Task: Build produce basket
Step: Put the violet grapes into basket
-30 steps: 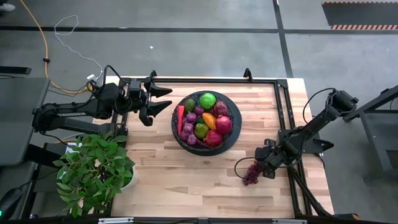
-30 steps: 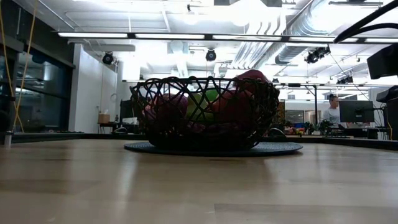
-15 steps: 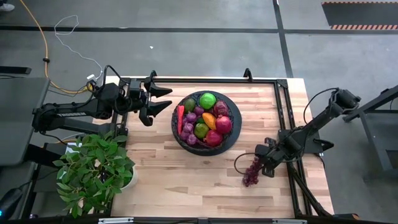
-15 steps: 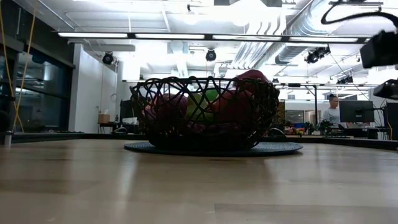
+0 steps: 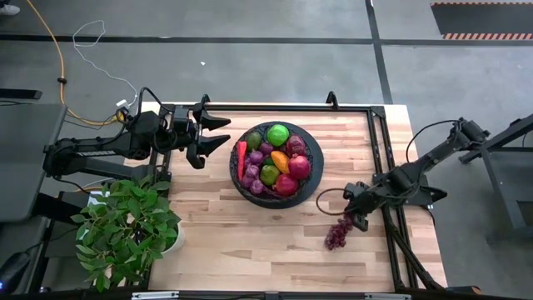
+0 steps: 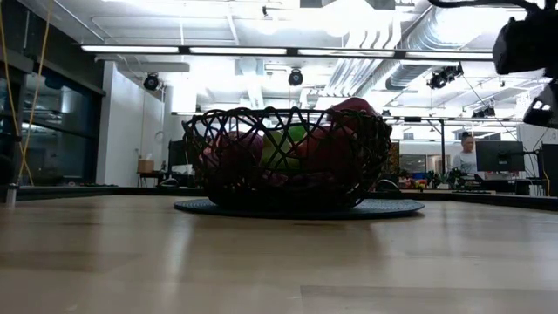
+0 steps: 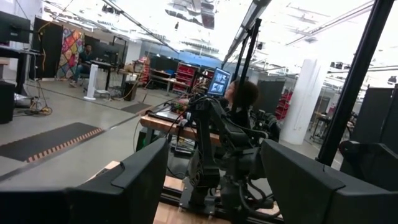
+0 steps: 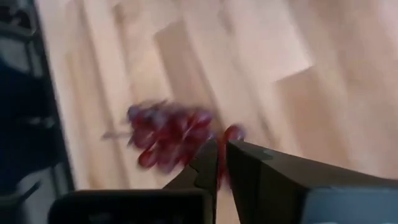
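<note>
The grape bunch (image 5: pixel 337 234) lies on the surface (image 5: pixel 250 233), well apart from the basket (image 5: pixel 276 161), which already holds most of the produce (image 5: pixel 278 133). The right end effector (image 5: pixel 356 218) sits at the bunch's upper end, fingers clenched together; whether it grips the stem or has closed on nothing cannot be confirmed. The bunch is judged light, knobbly and loose-hanging, best taken at the stem end, since single grapes may slip. The right wrist view shows the closed fingers (image 8: pixel 249 163) touching the grapes (image 8: pixel 165 134); the low view shows the basket (image 6: pixel 288 157) and part of the right arm. The left end effector (image 5: pixel 212 133) waits released beside the basket.
</note>
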You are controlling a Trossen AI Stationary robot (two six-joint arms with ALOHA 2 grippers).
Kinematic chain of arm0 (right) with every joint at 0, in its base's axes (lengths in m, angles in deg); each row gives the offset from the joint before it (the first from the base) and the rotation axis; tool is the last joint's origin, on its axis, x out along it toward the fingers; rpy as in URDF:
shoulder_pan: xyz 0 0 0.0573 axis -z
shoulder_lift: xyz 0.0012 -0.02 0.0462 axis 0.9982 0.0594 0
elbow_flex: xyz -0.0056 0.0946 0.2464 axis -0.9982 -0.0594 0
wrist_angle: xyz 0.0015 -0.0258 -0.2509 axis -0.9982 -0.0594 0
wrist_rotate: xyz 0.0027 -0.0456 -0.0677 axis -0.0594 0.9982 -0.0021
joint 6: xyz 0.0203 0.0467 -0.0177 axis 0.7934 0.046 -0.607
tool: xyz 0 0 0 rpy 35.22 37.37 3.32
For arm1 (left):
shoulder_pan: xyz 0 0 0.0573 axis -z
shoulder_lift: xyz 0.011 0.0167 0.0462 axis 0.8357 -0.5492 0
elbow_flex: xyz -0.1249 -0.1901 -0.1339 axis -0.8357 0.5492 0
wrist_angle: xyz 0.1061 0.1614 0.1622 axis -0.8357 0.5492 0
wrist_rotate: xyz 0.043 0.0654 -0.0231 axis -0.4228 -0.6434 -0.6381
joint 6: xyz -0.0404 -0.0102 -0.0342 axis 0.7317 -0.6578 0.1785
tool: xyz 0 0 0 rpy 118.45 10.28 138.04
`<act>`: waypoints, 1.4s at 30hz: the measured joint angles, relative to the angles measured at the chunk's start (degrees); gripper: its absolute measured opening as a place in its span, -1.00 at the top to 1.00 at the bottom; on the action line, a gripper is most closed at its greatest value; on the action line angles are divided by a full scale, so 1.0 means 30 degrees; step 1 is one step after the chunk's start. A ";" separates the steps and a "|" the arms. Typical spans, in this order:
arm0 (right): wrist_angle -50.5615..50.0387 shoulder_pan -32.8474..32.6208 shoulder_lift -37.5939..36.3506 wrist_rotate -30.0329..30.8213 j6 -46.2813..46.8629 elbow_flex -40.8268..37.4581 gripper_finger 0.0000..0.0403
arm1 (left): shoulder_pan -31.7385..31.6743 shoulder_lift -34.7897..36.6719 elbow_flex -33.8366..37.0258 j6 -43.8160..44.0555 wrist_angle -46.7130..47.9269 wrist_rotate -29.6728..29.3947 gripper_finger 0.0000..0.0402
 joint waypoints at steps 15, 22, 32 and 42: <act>0.0827 -0.0044 0.2602 -0.0766 -0.2176 0.0022 -0.11 | 0.0004 0.0000 0.0000 0.0000 -0.0007 0.0000 -0.23; 0.2600 -0.0051 0.4207 -0.1079 -0.3642 0.0022 -0.11 | 0.0000 0.0000 0.0000 0.0000 -0.0007 0.0000 -0.23; 0.2816 -0.0058 0.5563 -0.2202 -0.4887 0.0015 0.13 | 0.0000 0.0007 0.0000 0.0000 0.0187 0.0000 -0.23; 0.3571 -0.0058 0.5625 -0.2234 -0.4741 0.0015 0.58 | 0.0001 0.0007 0.0000 -0.0007 0.0576 0.0007 -0.23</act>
